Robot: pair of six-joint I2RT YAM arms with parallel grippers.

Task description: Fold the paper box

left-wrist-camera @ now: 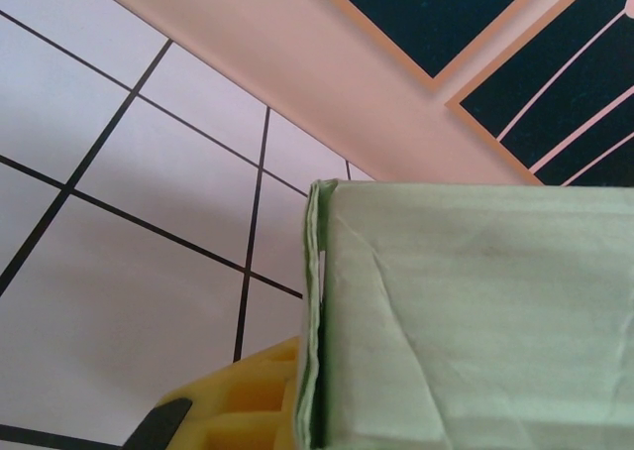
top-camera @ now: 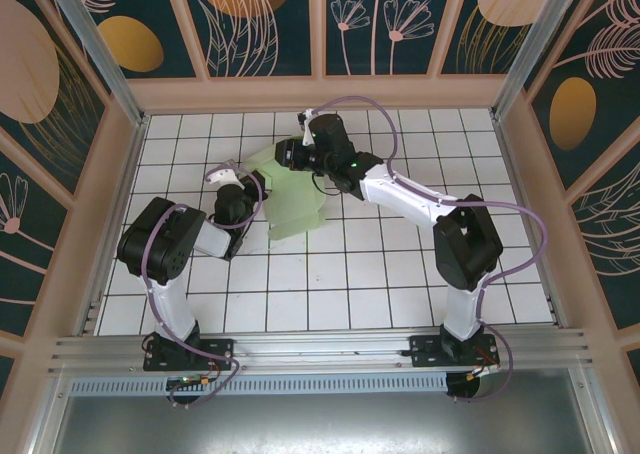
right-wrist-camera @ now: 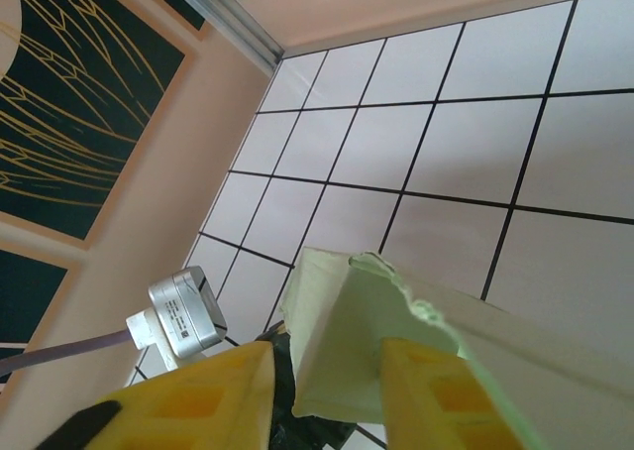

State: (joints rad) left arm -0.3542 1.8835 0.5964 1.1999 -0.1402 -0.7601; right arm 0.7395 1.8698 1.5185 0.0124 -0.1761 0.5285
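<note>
Pinching the paper box's (top-camera: 295, 202) left edge, the left gripper (top-camera: 250, 194) is clamped tight on the card. The right gripper (right-wrist-camera: 327, 356) straddles the box's far flap, yellow fingers (right-wrist-camera: 436, 400) parted. The box sits on the white-tiled table (top-camera: 380, 274), with the back wall (top-camera: 320, 92) just beyond it.

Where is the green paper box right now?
From above, the paper box lies on the tiles toward the far wall, left of centre, between the left gripper and the right gripper.
</note>
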